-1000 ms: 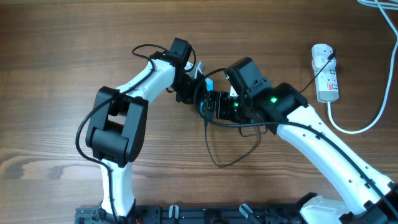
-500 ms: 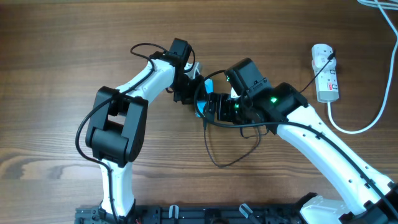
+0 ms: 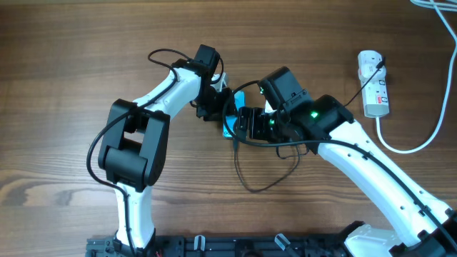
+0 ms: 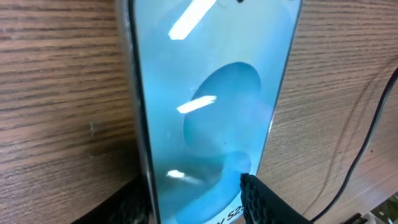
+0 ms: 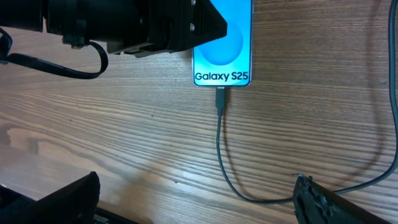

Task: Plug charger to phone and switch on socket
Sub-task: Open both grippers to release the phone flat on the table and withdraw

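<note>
The phone lies flat on the wood, cyan screen up, white band toward my right wrist camera. The charger plug sits in the port at its lower end, and the thin black cable curves away over the table. My left gripper is open, with one finger at each long edge of the phone. My right gripper stands wide open just short of the phone, holding nothing, with the cable lying well below its fingers. The socket lies at the far right.
A white lead loops from the socket to the table's right edge. The black cable makes a loose loop on the table below both grippers. Both arms crowd the middle, and the left gripper meets the right gripper over the phone.
My left gripper's jaws have spread apart around the phone. More of the cyan screen shows in the overhead view. The right arm has stayed put.
</note>
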You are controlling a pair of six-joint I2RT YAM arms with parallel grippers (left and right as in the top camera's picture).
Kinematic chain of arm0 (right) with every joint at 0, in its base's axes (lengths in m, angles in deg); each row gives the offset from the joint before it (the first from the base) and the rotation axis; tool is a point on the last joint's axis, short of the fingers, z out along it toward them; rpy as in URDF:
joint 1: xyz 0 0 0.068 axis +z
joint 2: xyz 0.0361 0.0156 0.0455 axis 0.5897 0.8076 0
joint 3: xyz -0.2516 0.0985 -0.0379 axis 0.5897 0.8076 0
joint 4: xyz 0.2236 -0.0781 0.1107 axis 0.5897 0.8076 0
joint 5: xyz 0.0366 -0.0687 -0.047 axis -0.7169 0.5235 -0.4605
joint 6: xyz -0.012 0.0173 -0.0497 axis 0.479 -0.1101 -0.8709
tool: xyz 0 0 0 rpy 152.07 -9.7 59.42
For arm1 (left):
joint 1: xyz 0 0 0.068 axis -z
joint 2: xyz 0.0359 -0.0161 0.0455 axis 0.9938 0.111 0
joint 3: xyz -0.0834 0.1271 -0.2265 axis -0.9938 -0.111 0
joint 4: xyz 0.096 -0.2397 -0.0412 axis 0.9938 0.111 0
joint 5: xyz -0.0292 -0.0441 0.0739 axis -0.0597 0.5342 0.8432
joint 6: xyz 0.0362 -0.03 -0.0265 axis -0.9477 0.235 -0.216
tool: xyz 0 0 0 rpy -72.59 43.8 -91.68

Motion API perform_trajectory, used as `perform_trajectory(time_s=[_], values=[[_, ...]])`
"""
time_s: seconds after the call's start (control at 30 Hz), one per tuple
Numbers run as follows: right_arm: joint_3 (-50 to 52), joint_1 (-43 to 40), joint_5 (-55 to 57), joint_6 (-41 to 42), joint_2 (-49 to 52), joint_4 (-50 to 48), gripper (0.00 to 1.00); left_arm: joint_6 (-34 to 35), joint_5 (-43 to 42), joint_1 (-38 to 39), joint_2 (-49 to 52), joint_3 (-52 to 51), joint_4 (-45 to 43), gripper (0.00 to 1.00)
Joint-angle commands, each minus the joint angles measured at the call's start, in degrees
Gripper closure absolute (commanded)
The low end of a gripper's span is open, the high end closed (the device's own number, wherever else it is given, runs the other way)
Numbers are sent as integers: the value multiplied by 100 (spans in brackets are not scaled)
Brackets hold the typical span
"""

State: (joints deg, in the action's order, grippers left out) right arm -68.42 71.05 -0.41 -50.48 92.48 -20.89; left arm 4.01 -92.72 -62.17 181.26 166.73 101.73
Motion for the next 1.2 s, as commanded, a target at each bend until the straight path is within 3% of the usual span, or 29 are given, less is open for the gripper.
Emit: perform_trajectory(time_s=[0.0, 0.23, 0.3, 0.43, 0.63, 0.77, 0.83, 0.97, 1.17], values=[[48, -7, -55, -160, 70, 59, 0, -11, 85, 28, 66, -20, 2, 47], [48, -7, 415, -164, 70, 361, 0, -9, 98, -39, 26, 17, 105, 40], [48, -7, 715, -160, 70, 479, 0, -11, 98, -155, -72, 129, 321, 34], [48, -9, 846, -160, 70, 505, 0, -37, 96, -525, -487, 640, 1051, 30], [48, -254, 1436, -155, 70, 748, 0, -625, 63, -1027, -1781, 1390, 2006, 13], [48, -848, 1768, -166, 70, 896, 0, -623, 68, -1130, -2988, 1412, 1998, 10], [48, -1191, 2341, -170, 70, 1034, 0, -619, 125, -1130, -3644, 1412, 1926, 0], [48, -1751, 2651, -155, 70, 1069, 0, -619, 455, -1130, -4739, 1412, 2079, 0], [48, -1808, 2253, -144, 70, 734, 0, -619, 570, -1130, -5254, 1412, 2946, 0]])
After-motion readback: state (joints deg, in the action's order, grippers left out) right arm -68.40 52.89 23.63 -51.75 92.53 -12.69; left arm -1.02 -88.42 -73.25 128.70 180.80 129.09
